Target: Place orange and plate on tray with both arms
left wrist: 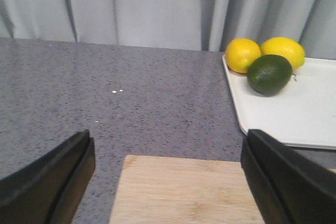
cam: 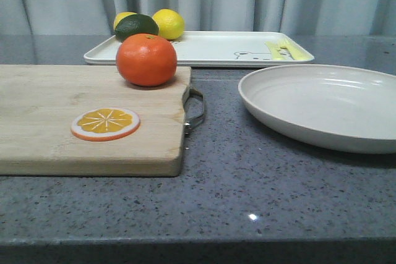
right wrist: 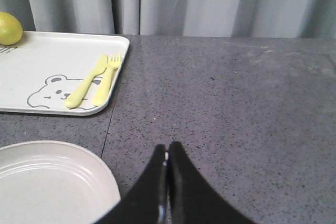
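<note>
The orange [cam: 146, 59] sits on the far right corner of a wooden cutting board [cam: 74, 122]. The off-white plate [cam: 322, 106] rests on the grey counter at the right; part of it shows in the right wrist view [right wrist: 47, 182]. The white tray [cam: 216, 49] with a bear drawing lies at the back; it also shows in the left wrist view [left wrist: 294, 114] and the right wrist view [right wrist: 47, 66]. My left gripper [left wrist: 168, 182] is open and empty over the board's far edge. My right gripper [right wrist: 168, 153] is shut and empty, over the counter beside the plate. Neither gripper shows in the front view.
Two yellow lemons [cam: 168, 23] and a dark green avocado [cam: 136, 26] sit on the tray's far left corner. A yellow fork and knife [right wrist: 97, 80] lie on the tray's right end. A flat orange slice [cam: 105, 123] lies on the board. A metal handle [cam: 195, 110] sticks out of the board.
</note>
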Controlling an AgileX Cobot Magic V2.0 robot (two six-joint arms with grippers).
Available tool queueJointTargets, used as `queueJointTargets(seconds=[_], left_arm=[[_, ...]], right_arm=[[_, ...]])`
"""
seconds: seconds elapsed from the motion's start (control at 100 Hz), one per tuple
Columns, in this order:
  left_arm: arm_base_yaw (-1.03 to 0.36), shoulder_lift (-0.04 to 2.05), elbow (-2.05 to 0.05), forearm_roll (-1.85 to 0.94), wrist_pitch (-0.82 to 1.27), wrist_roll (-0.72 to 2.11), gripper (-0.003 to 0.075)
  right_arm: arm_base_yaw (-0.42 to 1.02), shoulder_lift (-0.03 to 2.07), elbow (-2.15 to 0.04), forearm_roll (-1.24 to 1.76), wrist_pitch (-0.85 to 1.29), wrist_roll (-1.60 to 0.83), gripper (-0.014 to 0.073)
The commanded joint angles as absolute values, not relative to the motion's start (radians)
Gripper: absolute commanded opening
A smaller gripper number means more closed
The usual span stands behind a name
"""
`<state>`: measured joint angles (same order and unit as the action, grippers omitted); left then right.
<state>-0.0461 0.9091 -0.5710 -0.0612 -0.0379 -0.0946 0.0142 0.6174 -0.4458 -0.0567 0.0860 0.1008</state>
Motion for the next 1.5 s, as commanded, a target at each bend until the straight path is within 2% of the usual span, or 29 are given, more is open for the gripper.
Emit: queueJointTargets(seconds=[0.0,0.22,0.5,0.65,0.91,1.49], left_arm=[[-0.107,0.948,-0.660,-0.071,-0.067,-0.106,0.0559],[-0.297,1.096,-0.807,-0.071,-0.011,-0.106,0.0559],[-0.472,1.359,-1.154,-0.081,0.387,-0.106,0.0557],[-0.492,1.481,-1.314,-0.171,0.564,-0.094,0.0557],[-0.492,1.612,-1.476,-0.273,0.702,-0.024,0.0557],[-0.492,1.733,-1.550,-0.296,0.860,0.000,0.0557]], right_arm=[[0.009,0.623,-0.481,-0.066,0.016,0.098,-0.0075],[0.009,0.623,-0.481,-0.066,0.007,0.098,-0.0075],[0.009,0.623,-0.481,-0.066,-0.010,0.098,-0.0075],[0.009,0.623,-0.481,-0.066,-0.019,0.098,-0.0075],[0.009,0.623,-0.481,-0.066,-0.020,0.098,-0.0075],[0.009,0.623,-0.481,-0.066,-0.019,0.098,-0.0075]])
